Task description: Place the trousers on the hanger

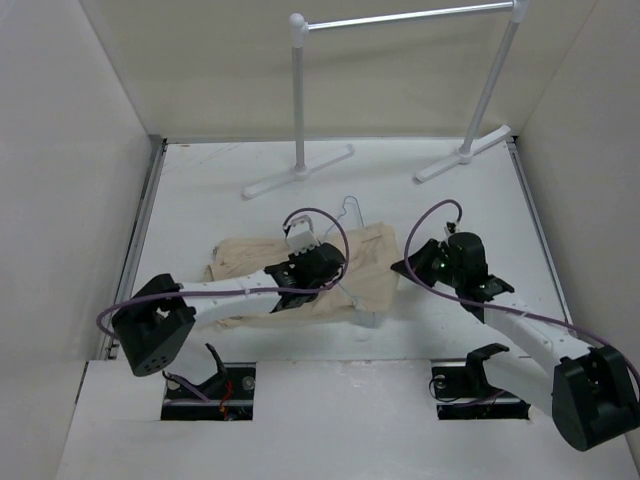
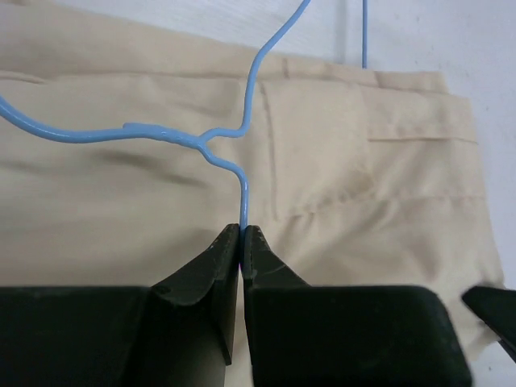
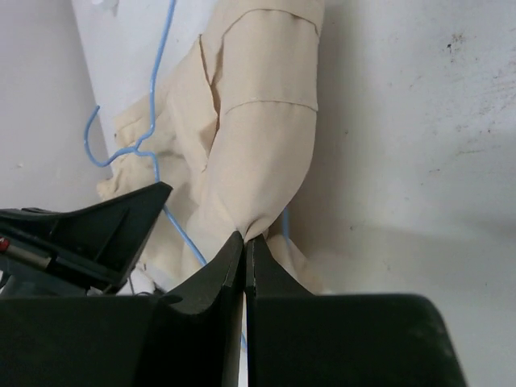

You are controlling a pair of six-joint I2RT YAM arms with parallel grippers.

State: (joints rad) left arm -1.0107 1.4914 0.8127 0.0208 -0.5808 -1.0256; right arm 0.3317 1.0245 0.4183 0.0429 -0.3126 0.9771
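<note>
As the trousers [image 1: 243, 258] lie wrinkled on the white table [image 1: 430, 215], roughly midway across it and in front of both arms, we log their right end passing through the hanger [image 2: 165, 135]. Its thin wire reads pale blue in both wrist views and whitish from above. Its hook points left over the cloth, and a shoulder corner reaches past the cloth's edge. We see the left gripper [image 2: 243, 235] over the middle of the garment, its jaws pressed together on one shoulder wire of the hanger just beside the twisted neck, with the wire clamped between the tips. We see the right gripper [image 3: 244, 240] at the right end of the trousers, jaws pinching a fold of tan cloth, which runs away from the pinch point in a bunched ridge. A stretch of blue wire passes behind that fold in the right wrist view. The waistband and a pocket seam lie flat beneath the hanger in the left wrist view. A white garment rack [image 1: 400, 20] stands at the far edge of the table, well apart from the trousers.
</note>
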